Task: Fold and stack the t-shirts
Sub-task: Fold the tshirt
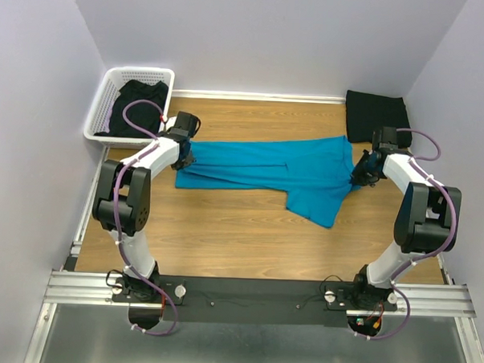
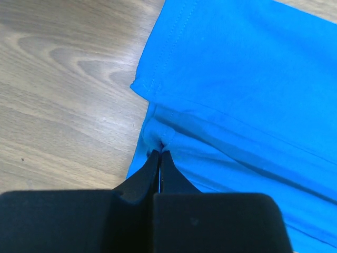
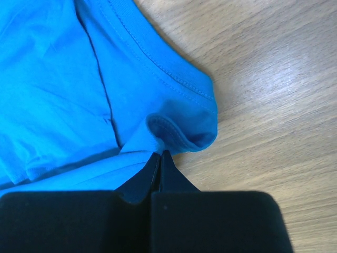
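- Teal-blue t-shirt [image 1: 283, 171], seen from overhead: it lies stretched sideways across the middle of the wooden desk [image 1: 223, 237]. It is partly folded lengthwise, with one flap reaching towards the near edge. The left claw [image 1: 183, 156] is at its left end and the right claw [image 1: 361, 172] at its right end. A folded black t-shirt [image 1: 376, 117] sits in the far right corner. A crumpled black t-shirt [image 1: 141, 105] lies in the white basket [image 1: 101, 103] at the far left.
- Left wrist view: the left claw [image 2: 160, 154] is pressed together, pinching a small bunch of the shirt's hemmed edge at its very tips.
- Right wrist view: the right claw [image 3: 159, 154] is likewise pinched shut on a thin pucker of cloth beside a stitched, rounded edge.
- Risk: both grips look shallow. Pulling apart or lifting unevenly could let the fabric slip free. The loose flap could also drag on the desk and spoil the fold.
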